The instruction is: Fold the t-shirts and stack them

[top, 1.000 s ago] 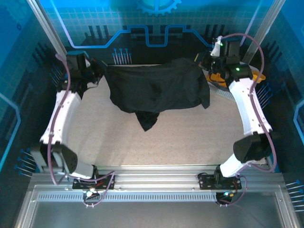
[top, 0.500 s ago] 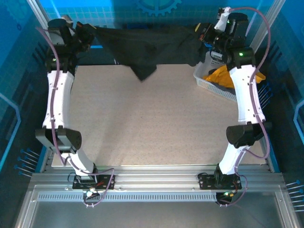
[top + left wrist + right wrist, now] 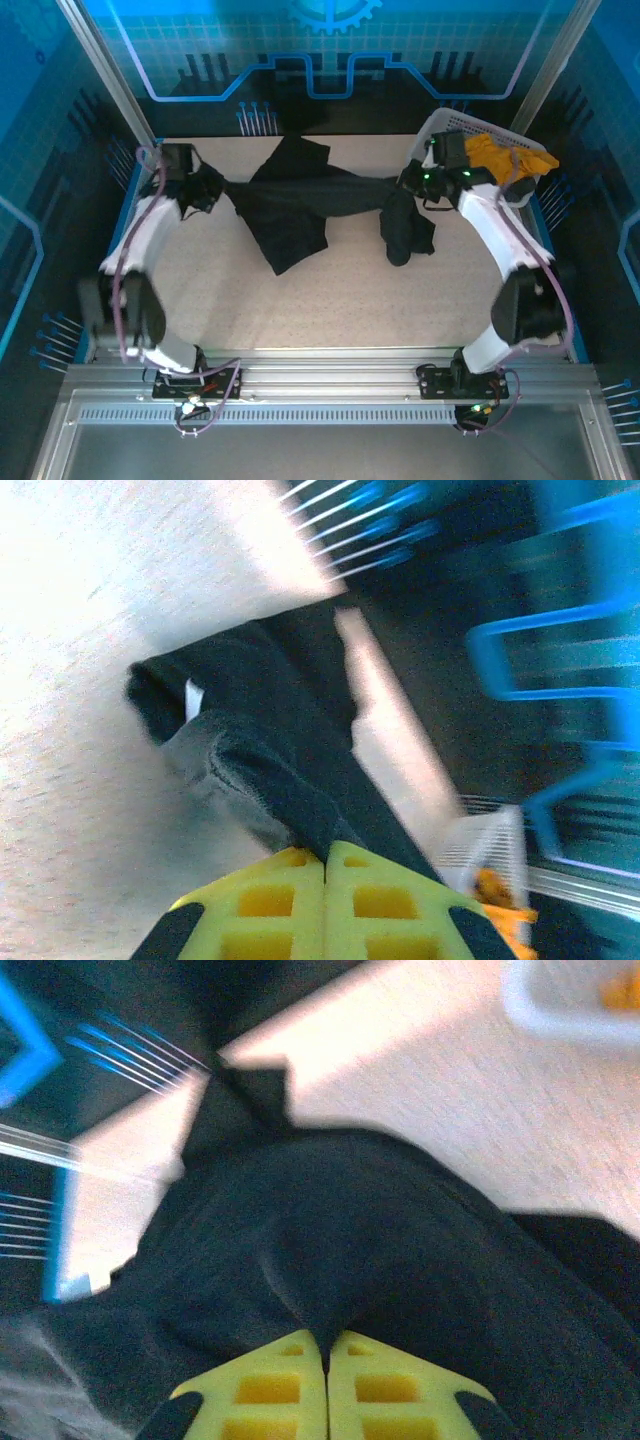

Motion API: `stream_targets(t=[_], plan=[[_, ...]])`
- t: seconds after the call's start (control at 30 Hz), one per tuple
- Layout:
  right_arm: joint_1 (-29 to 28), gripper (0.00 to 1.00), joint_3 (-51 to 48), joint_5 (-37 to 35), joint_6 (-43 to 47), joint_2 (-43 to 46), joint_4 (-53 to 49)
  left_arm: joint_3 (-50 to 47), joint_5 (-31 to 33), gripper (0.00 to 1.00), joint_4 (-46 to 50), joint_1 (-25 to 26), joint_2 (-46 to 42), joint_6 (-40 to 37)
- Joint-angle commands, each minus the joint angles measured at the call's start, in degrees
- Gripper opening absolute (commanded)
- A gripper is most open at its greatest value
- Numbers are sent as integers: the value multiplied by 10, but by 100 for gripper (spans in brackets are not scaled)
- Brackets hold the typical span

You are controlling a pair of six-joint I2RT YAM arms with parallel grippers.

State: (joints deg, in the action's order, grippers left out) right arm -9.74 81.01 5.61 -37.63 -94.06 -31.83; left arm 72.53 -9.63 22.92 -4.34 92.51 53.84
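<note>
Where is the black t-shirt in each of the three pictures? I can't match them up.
Top external: black t-shirt stretched across the middle between left gripper and right gripper.
Left wrist: black t-shirt runs from the yellow fingers toward upper left.
Right wrist: black t-shirt covers the centre above the yellow fingers.
Shared landmark: white basket, at upper right, lower right and top right respectively.

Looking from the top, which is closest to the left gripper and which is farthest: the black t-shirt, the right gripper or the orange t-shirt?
1. black t-shirt: pinched in the left gripper and stretching off to the right.
2. right gripper: on the other side, holding the shirt's other end.
3. orange t-shirt: far right, inside the white basket.
</note>
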Motion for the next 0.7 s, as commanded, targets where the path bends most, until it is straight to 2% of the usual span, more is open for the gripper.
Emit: stream_targets(t=[0.0,0.07,0.1,0.2,0.3,0.37,0.43,0.53,0.67], plan=[[6,18,54,-57,24,-66,-79,78,-54,6,-23,-2,90,-52],[7,30,75,-67,34,-92,-103,107,-58,21,9,1,123,-65],[7,35,78,-76,36,-94,-113,109,-50,33,29,5,120,-73],[1,46,54,-96,34,-56,-123,42,5,50,52,25,36,-80],[-13,52,-1,-131,15,16,-128,-58,23,52,61,60,-65,-63],[-25,53,-41,-142,2,62,-127,-100,17,53,88,93,-95,-57],[-43,54,-76,-153,-10,100,-137,-139,5,53,112,115,-100,-44],[-61,55,-130,-140,-27,148,-135,-183,12,52,115,119,-88,-24],[-71,57,-197,-93,-48,191,-112,-151,49,53,97,108,-41,-53]])
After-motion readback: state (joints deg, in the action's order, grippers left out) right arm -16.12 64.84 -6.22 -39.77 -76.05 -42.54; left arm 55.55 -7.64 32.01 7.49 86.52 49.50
